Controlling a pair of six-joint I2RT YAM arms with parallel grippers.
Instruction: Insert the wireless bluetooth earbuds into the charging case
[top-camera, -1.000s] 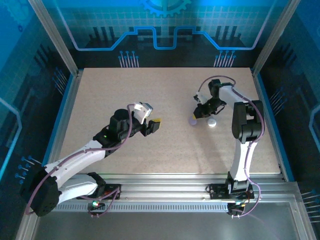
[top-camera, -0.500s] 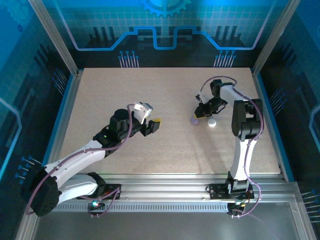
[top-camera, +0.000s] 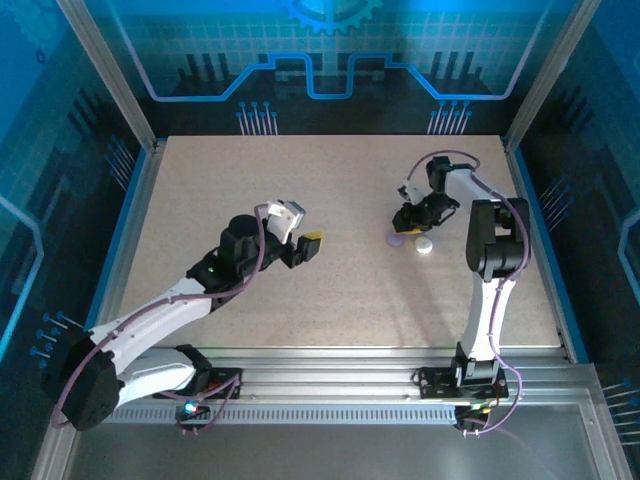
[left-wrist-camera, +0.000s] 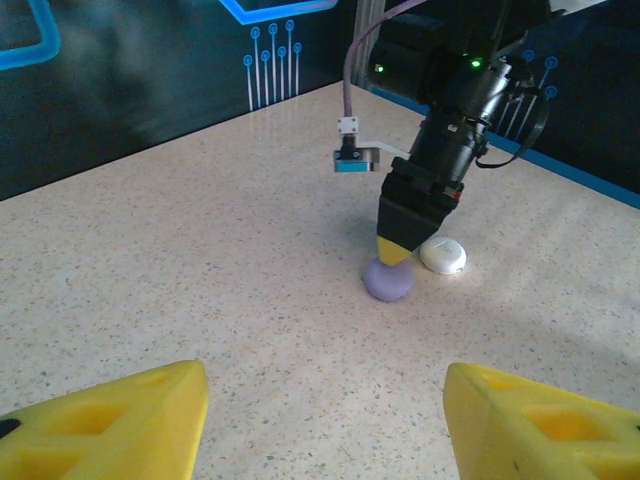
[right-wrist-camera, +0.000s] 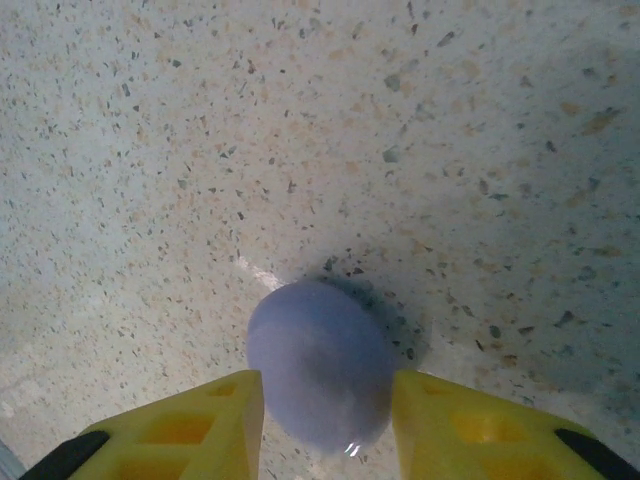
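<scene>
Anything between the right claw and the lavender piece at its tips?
Nothing visible. The right claw has a finger on each side of the lavender round piece; the white round piece lies beside them, outside the gap.

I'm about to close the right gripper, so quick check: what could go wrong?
1. The lavender pebble is smooth and rounded, and only its near part sits between the fingers of the open right gripper; closing may squirt it away.
2. The white pebble lies close beside it and could get knocked.
</scene>
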